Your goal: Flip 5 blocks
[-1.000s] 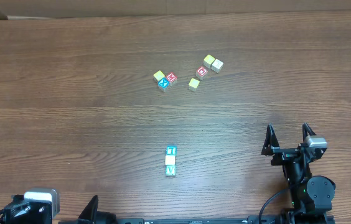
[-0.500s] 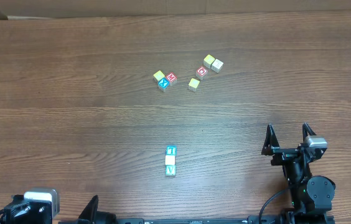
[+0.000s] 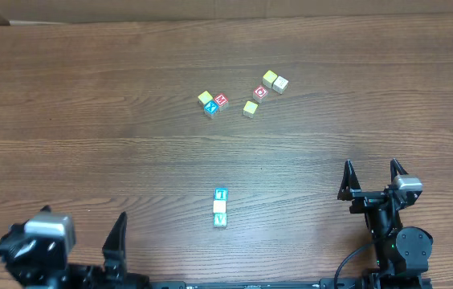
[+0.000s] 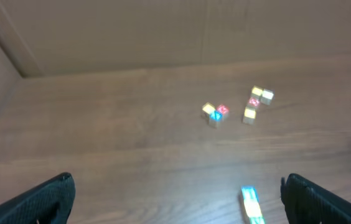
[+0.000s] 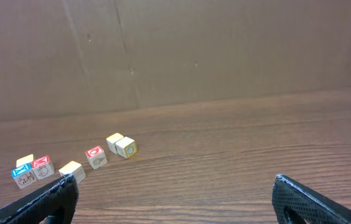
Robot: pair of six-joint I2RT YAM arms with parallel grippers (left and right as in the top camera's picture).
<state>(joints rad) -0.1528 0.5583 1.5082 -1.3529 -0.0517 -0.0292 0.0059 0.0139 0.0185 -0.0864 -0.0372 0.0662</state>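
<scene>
Three blocks form a short row in mid-table: teal [image 3: 221,194], cream [image 3: 220,207], green [image 3: 220,219]. Farther back lie two loose groups, one with a blue block [image 3: 211,107] and a red one [image 3: 221,100], the other around a red block [image 3: 261,91] and a yellow one [image 3: 250,107]. My left gripper [image 4: 177,186] is open and empty at the near left edge, and the row of three [image 4: 250,202] shows just inside its right finger. Also open and empty, my right gripper [image 3: 370,172] hovers at the near right, well apart from every block.
A brown cardboard wall [image 5: 225,50] stands along the far edge of the wooden table [image 3: 90,120]. The left wrist view is blurred. In the right wrist view the back groups of blocks [image 5: 95,155] lie far ahead to the left.
My left arm has shifted forward and up into the overhead view, so its wrist camera and one finger show more. The right arm and all blocks are unmoved.
</scene>
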